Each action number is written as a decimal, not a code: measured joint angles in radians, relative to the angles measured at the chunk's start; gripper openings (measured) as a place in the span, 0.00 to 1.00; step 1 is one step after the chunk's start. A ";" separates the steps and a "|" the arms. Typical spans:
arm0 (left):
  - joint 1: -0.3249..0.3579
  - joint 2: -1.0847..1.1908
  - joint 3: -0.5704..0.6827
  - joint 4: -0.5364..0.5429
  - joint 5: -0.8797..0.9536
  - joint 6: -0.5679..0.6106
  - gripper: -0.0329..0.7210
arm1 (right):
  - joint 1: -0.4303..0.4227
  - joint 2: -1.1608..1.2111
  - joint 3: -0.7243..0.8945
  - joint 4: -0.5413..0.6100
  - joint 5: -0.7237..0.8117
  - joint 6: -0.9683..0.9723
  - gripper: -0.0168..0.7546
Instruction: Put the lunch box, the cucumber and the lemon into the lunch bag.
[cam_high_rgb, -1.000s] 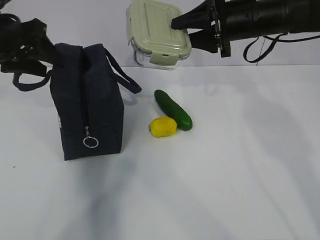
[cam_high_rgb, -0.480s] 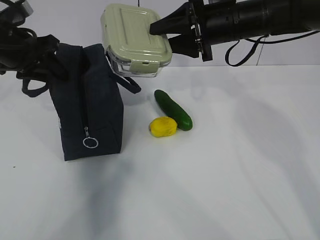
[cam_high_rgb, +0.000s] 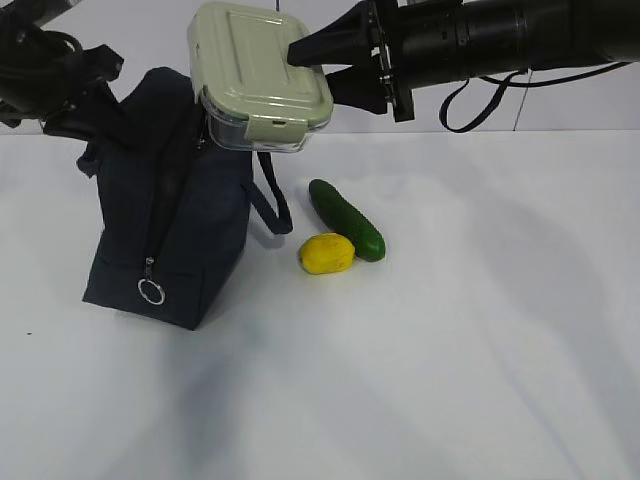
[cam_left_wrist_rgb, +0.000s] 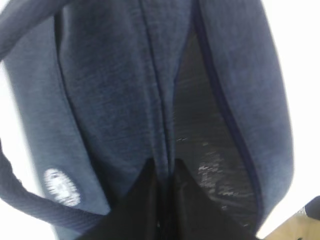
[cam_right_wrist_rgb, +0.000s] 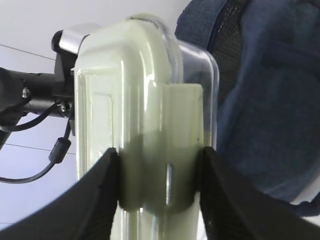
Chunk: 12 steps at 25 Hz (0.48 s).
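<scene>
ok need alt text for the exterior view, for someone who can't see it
The right gripper holds the lunch box, sage-green lid up, in the air over the top of the dark navy lunch bag, which leans as the left gripper grips its upper left edge. On the white table to the bag's right, the lemon touches the cucumber.

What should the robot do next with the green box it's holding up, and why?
Probably ease the lunch box a little further left and down into the lunch bag. The right gripper holds it by one end just above the bag, while the left gripper pinches the bag's top fabric, showing the dark lining. The cucumber and lemon wait on the table.
</scene>
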 joint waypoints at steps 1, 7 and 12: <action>-0.005 0.000 -0.011 0.000 0.008 0.000 0.05 | 0.000 0.000 0.000 0.000 -0.002 0.000 0.48; -0.033 0.000 -0.073 0.002 0.053 0.002 0.05 | 0.000 0.015 0.000 0.011 -0.012 0.000 0.48; -0.033 -0.005 -0.088 -0.021 0.081 0.002 0.05 | 0.000 0.076 0.000 0.022 -0.016 0.004 0.48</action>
